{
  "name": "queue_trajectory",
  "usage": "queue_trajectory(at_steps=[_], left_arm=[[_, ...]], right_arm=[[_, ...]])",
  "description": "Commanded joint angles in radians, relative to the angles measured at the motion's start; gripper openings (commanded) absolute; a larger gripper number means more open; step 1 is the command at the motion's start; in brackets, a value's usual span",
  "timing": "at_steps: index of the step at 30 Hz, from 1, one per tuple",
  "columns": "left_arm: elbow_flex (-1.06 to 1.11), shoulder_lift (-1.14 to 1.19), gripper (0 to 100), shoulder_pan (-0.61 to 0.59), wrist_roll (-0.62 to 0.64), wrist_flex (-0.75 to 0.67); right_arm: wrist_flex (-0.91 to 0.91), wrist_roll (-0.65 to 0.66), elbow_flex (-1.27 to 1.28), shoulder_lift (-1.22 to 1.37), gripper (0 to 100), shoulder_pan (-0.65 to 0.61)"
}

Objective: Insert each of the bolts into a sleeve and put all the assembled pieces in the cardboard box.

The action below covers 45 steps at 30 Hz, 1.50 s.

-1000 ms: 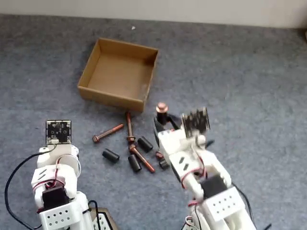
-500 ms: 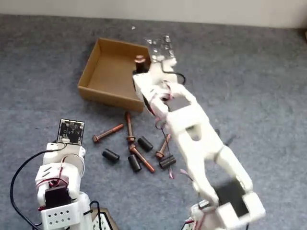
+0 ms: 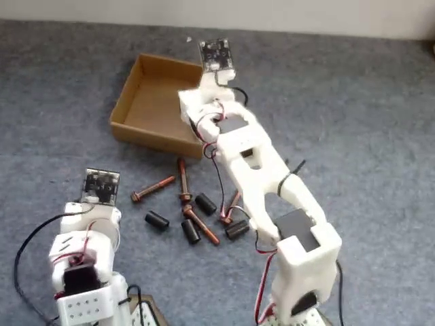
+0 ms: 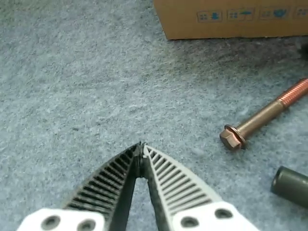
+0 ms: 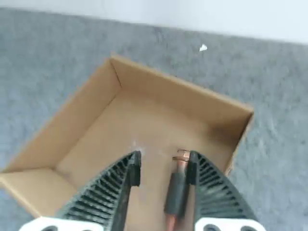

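Holding right gripper (image 5: 163, 161) over cardboard box (image 5: 178, 82) near tabletop (image 3: 353, 102) far edge, fingers spread apart. Bolt-in-sleeve piece (image 5: 176, 192) sitting beside one finger, probably dropping free. Advising: releasing over floor centre, lifting straight up, avoiding walls. Left gripper (image 4: 140, 150) resting fingers-together beside loose bolt (image 4: 262, 115).

Soft, even light falls over the grey carpet (image 3: 360, 102) in the high view, and shadows there are weak and soft-edged. The cardboard box (image 3: 153, 136) is darker along the inside of its far wall than on its floor. In the left wrist view a dim shadow hugs the bolt (image 4: 262, 115). In the right wrist view the pale wall (image 5: 192, 14) is brightest.
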Motion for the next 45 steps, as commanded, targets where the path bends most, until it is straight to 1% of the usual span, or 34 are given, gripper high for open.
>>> queue_trajectory(at_steps=[1,5,9,11,12,14,15,17,19,25,29,33,38,43,45], left_arm=[[0.021,-0.001,2,0.013,-0.008,-0.011],[0.021,-0.001,2,0.013,-0.008,-0.011],[0.021,0.001,2,0.013,-0.008,-0.011],[0.021,0.001,2,0.013,-0.008,-0.011],[0.021,0.001,2,0.013,-0.008,-0.011],[0.021,0.001,2,0.013,-0.008,-0.011],[0.021,0.002,2,0.013,-0.008,-0.011],[0.021,0.002,2,0.013,-0.008,-0.011],[0.021,0.002,2,0.013,-0.008,-0.011],[0.021,0.002,2,0.013,-0.008,-0.011],[0.021,0.004,2,0.013,-0.008,-0.011],[0.021,0.002,2,0.013,-0.008,-0.011],[0.021,-0.002,2,0.013,-0.008,-0.012],[0.021,-0.002,2,0.013,-0.008,-0.012],[0.021,-0.002,2,0.013,-0.008,-0.012]], right_arm=[[0.157,-0.014,-0.05,-0.082,14.6,0.013],[0.289,-0.015,-0.05,-0.073,14.6,0.013],[0.363,-0.015,-0.05,-0.035,14.6,0.015],[0.372,-0.015,-0.05,-0.018,13.3,0.015],[0.372,-0.015,-0.05,-0.01,10.6,0.016],[0.367,-0.015,-0.05,-0.001,1.6,0.033],[0.367,-0.014,-0.05,0.002,0.0,0.042],[0.371,-0.011,-0.05,0.004,1.6,0.068],[0.371,-0.011,-0.05,0.004,0.3,0.102],[0.372,-0.006,-0.053,-0.002,0.4,0.202],[0.383,0.095,-0.087,-0.002,0.5,0.237],[0.581,0.104,-0.176,-0.031,2.5,0.219],[0.874,0.104,-0.28,-0.134,12.6,0.168],[1.01,0.104,-0.288,-0.231,13.1,0.131],[1.056,0.109,-0.246,-0.252,13.1,0.114]])
